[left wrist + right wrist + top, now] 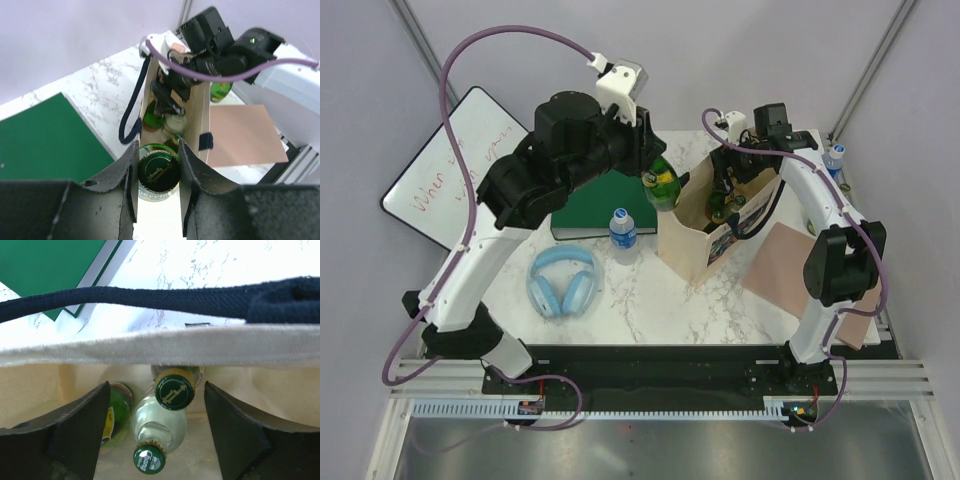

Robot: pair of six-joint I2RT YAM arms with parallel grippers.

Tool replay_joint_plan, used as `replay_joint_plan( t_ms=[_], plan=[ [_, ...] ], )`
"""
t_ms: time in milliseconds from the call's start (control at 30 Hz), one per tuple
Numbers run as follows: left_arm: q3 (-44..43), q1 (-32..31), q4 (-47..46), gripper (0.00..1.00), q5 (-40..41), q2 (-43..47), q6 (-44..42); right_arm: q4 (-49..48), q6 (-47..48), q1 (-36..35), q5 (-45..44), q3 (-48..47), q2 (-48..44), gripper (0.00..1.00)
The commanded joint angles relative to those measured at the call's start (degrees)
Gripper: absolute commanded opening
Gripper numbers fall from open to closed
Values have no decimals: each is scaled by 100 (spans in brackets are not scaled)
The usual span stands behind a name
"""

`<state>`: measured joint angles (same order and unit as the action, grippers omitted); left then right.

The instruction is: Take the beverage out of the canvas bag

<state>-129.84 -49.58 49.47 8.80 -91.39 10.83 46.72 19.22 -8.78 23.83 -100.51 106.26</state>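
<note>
Extraction step: your left gripper (157,165) clamps a green bottle (663,184) just outside the canvas bag's (688,240) left wall, while your right gripper (156,390) hangs inside, jaws spread around an upright bottle (174,391). Next, close squarely on its neck and lift clear of the strap (150,297). The right wrist view shows most clearly a clear bottle (159,427) lying below.

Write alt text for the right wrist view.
The open right gripper hangs inside the canvas bag, its fingers either side of an upright bottle with a green-and-gold cap, not touching it. A clear bottle and a green bottle sit beside it; above the bag's rim run a black strap, marble table and green book.
</note>
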Motion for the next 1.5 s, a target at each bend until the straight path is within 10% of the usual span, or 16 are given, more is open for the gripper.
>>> replay_joint_plan(
  t_ms=[0, 633, 1467],
  plan=[
    [633, 10, -773, 2, -71, 789, 139, -189, -24, -107, -212, -215, 79, 79],
    [4861, 19, -2090, 2, 412, 2600, 297, -295, 108, -186, -467, -13, 0, 62],
    [7464, 63, -3830, 2, 1344, 2970, 253, -523, 99, -186, -300, 137, -141, 48]
  ],
)
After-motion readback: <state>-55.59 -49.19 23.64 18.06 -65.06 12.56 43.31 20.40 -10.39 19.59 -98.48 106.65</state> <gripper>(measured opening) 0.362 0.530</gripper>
